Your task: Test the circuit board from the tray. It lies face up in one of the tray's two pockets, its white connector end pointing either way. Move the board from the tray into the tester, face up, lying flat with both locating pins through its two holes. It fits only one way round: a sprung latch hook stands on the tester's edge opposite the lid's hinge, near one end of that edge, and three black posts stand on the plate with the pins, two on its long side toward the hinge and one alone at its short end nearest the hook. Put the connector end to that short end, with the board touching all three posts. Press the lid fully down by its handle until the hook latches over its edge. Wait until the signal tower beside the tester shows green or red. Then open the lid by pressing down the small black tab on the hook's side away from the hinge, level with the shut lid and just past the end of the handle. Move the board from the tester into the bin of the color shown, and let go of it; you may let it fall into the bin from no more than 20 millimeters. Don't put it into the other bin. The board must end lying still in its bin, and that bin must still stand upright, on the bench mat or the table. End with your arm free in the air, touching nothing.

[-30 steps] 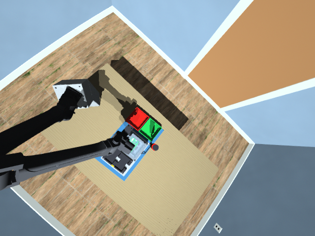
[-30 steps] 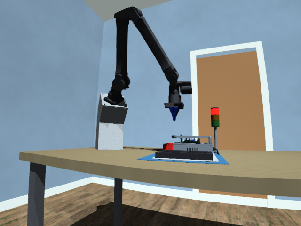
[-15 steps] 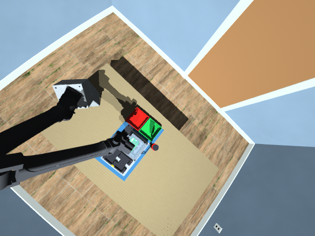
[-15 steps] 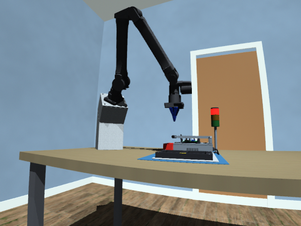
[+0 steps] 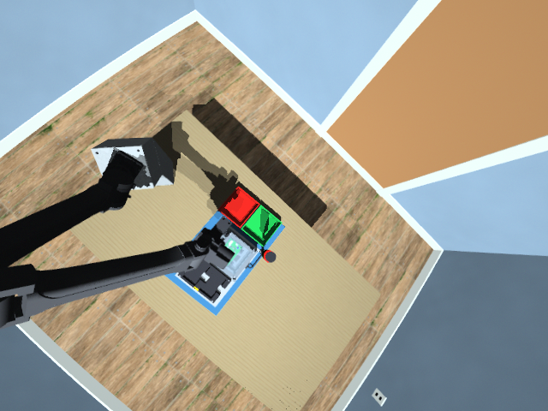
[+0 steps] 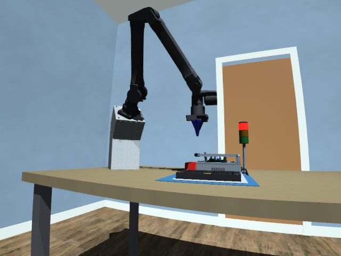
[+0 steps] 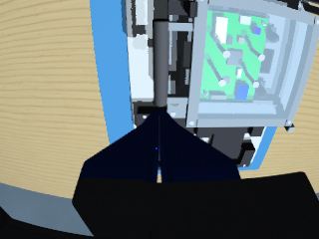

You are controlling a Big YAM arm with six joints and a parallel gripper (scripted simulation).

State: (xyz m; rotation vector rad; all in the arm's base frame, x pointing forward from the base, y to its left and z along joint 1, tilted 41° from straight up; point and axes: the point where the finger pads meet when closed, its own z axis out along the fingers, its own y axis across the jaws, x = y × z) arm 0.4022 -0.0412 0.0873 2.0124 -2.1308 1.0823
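Observation:
The green circuit board (image 7: 235,56) lies in the tester (image 6: 217,165) under the shut clear lid (image 7: 247,60); it also shows in the overhead view (image 5: 233,248). The lid's handle bar (image 7: 161,60) runs along the lid's left edge in the wrist view. My gripper (image 6: 197,131) (image 7: 159,118) is shut on nothing, its blue fingers meeting in a point, and it hangs well above the tester near the handle's end. The signal tower (image 6: 243,132) beside the tester shows red at the top. The red bin (image 5: 239,205) and the green bin (image 5: 263,223) stand side by side behind the tester.
The black tray (image 6: 208,175) lies in front of the tester on the blue mat (image 6: 208,182). The arm's grey pedestal (image 6: 125,138) stands at the table's back left. The table edge runs along the front.

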